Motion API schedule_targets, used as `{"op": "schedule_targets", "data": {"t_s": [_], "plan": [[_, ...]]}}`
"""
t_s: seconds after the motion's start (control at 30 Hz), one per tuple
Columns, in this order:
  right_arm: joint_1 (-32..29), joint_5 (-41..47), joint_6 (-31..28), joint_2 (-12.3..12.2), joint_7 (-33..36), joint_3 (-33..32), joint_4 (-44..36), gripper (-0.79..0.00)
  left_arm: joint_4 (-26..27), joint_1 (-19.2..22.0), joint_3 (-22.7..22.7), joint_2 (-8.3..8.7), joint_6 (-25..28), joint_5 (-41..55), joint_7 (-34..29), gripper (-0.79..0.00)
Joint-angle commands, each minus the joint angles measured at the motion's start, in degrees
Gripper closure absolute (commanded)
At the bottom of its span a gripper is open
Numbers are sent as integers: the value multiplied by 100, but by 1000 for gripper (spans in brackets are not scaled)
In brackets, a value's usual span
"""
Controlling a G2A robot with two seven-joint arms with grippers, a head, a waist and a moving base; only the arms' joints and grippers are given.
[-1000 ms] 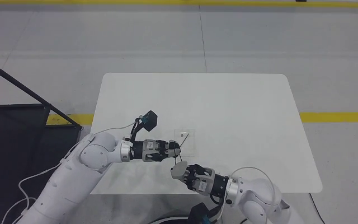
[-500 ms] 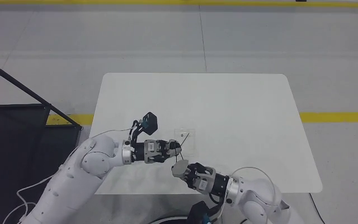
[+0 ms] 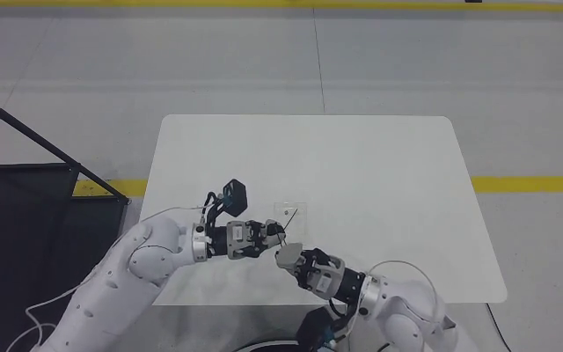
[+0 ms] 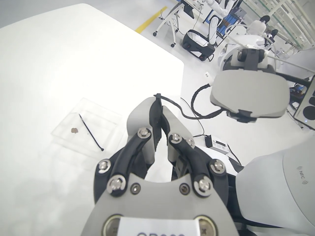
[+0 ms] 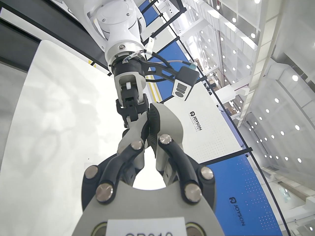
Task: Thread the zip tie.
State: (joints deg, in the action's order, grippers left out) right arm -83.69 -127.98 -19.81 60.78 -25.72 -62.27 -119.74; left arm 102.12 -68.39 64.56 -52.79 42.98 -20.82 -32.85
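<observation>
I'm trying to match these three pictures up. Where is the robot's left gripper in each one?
Top view: the left gripper is over the table's near half, close beside the right gripper.
Left wrist view: the left gripper is nearest the camera, pinching a black zip tie.
Right wrist view: the left gripper ends the white arm just beyond the right gripper's tips.
Shared landmark: the white table.
</observation>
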Motion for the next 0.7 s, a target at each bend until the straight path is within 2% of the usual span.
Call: {"op": "schedule_targets", "data": {"t_s": [0.0, 0.67], "plan": [[-2, 47, 83, 5, 17, -3, 2, 0, 11, -12, 4, -1, -10, -43, 13, 0], [-98, 332, 1003, 46, -346, 5, 99, 0, -100, 87, -154, -35, 2, -6, -162, 0]]}}
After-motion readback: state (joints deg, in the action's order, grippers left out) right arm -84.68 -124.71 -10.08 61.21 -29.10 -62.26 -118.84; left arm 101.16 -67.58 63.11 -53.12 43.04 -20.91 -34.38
